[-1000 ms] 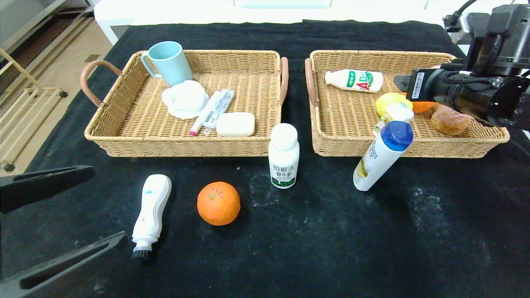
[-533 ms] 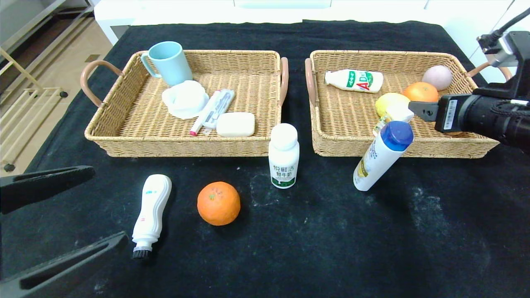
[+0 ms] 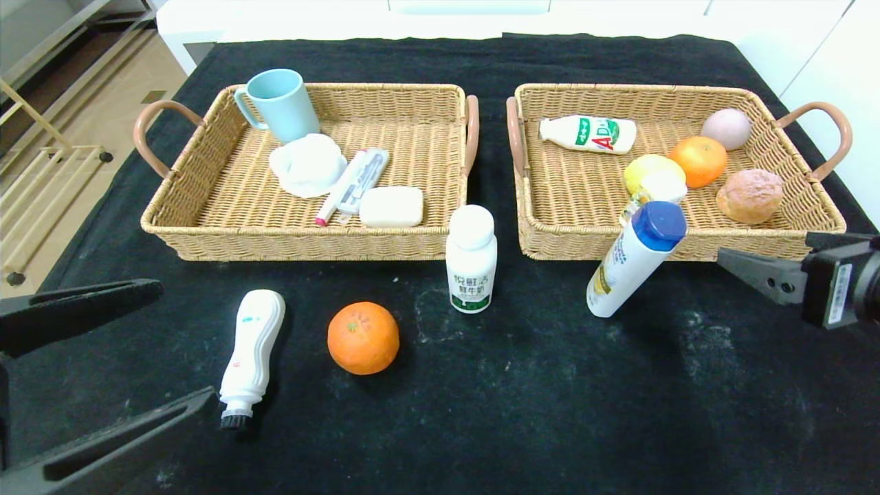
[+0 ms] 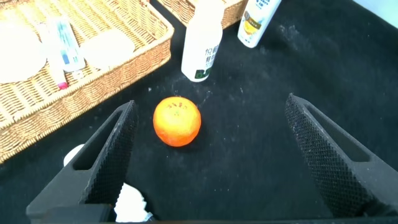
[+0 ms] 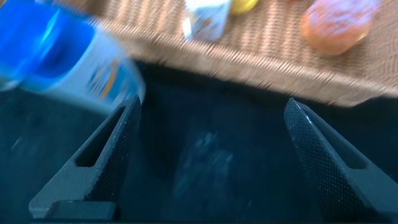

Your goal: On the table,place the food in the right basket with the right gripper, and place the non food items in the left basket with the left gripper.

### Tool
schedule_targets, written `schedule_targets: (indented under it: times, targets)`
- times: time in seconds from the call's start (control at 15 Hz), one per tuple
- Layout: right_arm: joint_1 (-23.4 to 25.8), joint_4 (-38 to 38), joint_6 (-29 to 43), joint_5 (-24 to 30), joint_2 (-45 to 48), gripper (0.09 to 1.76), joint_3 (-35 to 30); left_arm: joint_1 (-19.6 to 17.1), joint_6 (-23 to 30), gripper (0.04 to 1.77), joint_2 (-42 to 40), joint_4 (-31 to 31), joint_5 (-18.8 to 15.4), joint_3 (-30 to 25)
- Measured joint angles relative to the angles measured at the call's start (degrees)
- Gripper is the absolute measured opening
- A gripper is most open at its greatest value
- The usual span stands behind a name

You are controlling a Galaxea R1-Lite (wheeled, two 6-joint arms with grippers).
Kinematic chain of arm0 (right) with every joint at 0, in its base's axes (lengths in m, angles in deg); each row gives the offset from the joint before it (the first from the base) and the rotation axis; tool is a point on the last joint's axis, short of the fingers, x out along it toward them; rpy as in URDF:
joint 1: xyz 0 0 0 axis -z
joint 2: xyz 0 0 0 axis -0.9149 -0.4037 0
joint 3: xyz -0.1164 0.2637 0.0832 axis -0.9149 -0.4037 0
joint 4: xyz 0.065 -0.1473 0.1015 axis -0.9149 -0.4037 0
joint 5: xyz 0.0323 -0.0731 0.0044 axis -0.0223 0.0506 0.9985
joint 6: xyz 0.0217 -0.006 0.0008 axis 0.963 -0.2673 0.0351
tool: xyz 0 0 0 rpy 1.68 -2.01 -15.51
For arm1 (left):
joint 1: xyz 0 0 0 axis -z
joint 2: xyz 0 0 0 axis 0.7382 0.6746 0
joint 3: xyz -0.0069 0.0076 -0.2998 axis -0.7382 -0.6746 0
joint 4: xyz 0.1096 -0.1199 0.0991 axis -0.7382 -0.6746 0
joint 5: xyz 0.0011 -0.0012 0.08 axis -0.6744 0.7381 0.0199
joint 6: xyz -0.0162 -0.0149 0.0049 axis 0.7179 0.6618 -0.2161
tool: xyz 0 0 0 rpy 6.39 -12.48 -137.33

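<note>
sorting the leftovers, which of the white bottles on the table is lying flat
The brush bottle, front left beside the orange, lies flat on the cloth. The milk bottle stands upright, and the blue-capped tube stands tilted in front of the right basket.

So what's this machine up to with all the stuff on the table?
It is sorting: food into the right basket, other things into the left basket. Both the right gripper and the left gripper are open and empty. An orange, milk bottle, blue-capped tube and brush-tipped bottle remain on the table.
</note>
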Motion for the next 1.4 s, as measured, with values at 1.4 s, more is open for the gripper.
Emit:
schedule_targets:
  times: [1.4]
  targets:
    - [-21.64,14.71,5.74,-14.12,-9.31,1.7,-4.33,-0.09,0.0,1.72,0.69,0.09,0.0,-0.11]
